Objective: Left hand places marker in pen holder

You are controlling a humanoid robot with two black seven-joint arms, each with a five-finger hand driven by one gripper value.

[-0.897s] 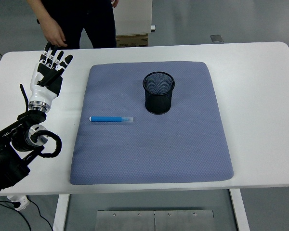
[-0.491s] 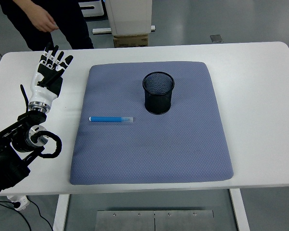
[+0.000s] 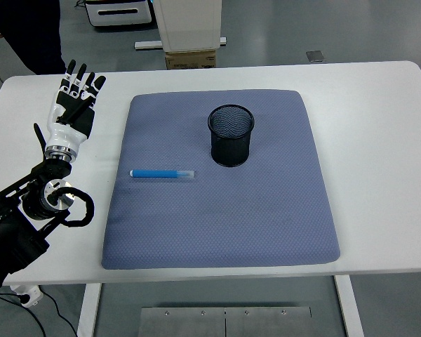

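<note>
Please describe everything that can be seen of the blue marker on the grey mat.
The marker is a slim blue stick with a pale, clear-looking cap at its right end. It looks like plastic. It lies flat and nearly level across the picture on the left part of the grey-blue mat, to the lower left of the black mesh pen holder and apart from it. Only the mat touches it; the left hand is off to the left, away from it.

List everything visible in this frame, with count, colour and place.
marker: one, blue with a clear cap, lying flat on the mat's left part
pen holder: one, black mesh, upright on the mat, right of the marker and farther back
mat: one, grey-blue, on the middle of the table
table: one, white
person: dark clothing, top left corner
left hand: one, white and black, fingers spread, over the table left of the mat
</note>
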